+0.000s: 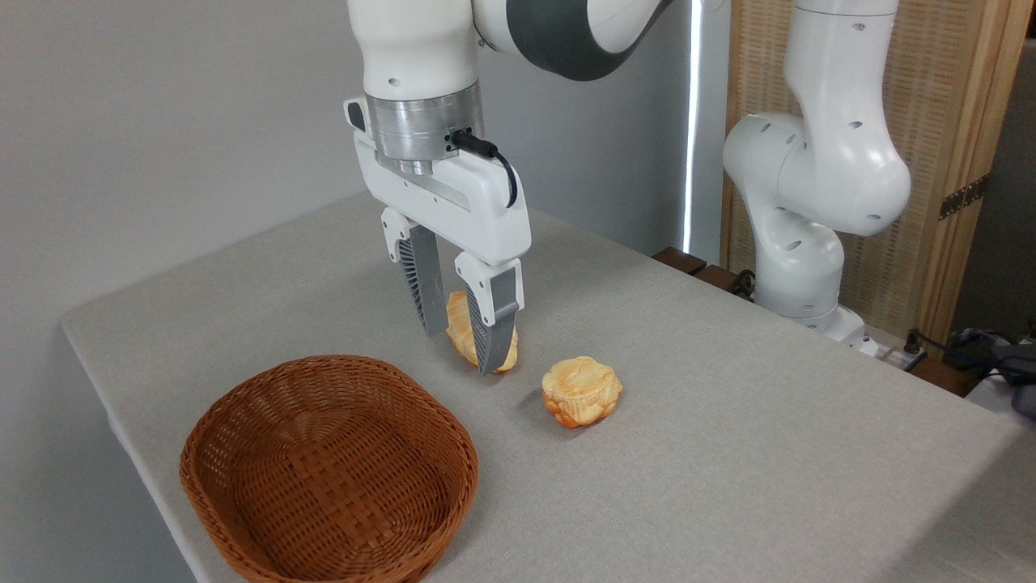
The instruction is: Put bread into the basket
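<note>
We see the table (pixel 728 453), the empty basket (pixel 328 474) at front left, the gripper (pixel 465 340) well above the table, the bread (pixel 463 324) lying behind it, fingers apart and not around it, grip empty. Bun (pixel 581 392) sits right. Approach step; next line up, lower to the bread, close, lift, carry to basket. No readable writing.

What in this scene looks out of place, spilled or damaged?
Nothing stands out. The basket sits upright and empty, the bread lies on the table below the open gripper fingers, and the round bun rests intact on the table.
</note>
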Tool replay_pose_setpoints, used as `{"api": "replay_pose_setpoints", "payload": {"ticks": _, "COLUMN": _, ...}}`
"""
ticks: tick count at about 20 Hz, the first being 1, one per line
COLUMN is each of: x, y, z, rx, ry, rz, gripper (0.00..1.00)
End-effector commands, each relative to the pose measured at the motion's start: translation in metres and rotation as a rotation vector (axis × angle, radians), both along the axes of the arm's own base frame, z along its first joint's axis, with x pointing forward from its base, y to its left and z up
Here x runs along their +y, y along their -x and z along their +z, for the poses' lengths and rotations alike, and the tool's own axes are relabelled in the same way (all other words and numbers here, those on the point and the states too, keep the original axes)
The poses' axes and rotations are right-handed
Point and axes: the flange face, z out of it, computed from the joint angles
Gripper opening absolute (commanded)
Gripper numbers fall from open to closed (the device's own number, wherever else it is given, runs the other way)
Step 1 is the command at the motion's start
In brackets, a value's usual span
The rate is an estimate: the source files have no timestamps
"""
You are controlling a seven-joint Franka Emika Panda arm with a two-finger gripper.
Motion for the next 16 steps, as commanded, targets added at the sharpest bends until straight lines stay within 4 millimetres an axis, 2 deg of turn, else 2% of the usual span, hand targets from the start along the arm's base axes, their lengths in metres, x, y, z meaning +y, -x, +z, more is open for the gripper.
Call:
{"api": "replay_pose_setpoints", "payload": {"ticks": 1, "x": -0.023, "y": 0.007, "z": -0.013, "rx": 0.044, "ry": 0.025, "rz": 0.014, "gripper": 1.00}}
{"api": "replay_pose_setpoints", "payload": {"ticks": 5, "x": -0.047, "y": 0.015, "z": -0.025, "rx": 0.068, "ry": 0.026, "rz": 0.056, "gripper": 1.00}}
{"api": "replay_pose_setpoints", "payload": {"ticks": 8, "x": -0.066, "y": 0.021, "z": -0.032, "rx": 0.087, "ry": 0.024, "rz": 0.211, "gripper": 1.00}}
{"api": "replay_pose_setpoints", "payload": {"ticks": 11, "x": -0.080, "y": 0.037, "z": -0.040, "rx": 0.107, "ry": 0.021, "rz": 0.357, "gripper": 1.00}}
{"api": "replay_pose_setpoints", "payload": {"ticks": 16, "x": -0.091, "y": 0.057, "z": -0.051, "rx": 0.138, "ry": 0.008, "rz": 0.625, "gripper": 1.00}}
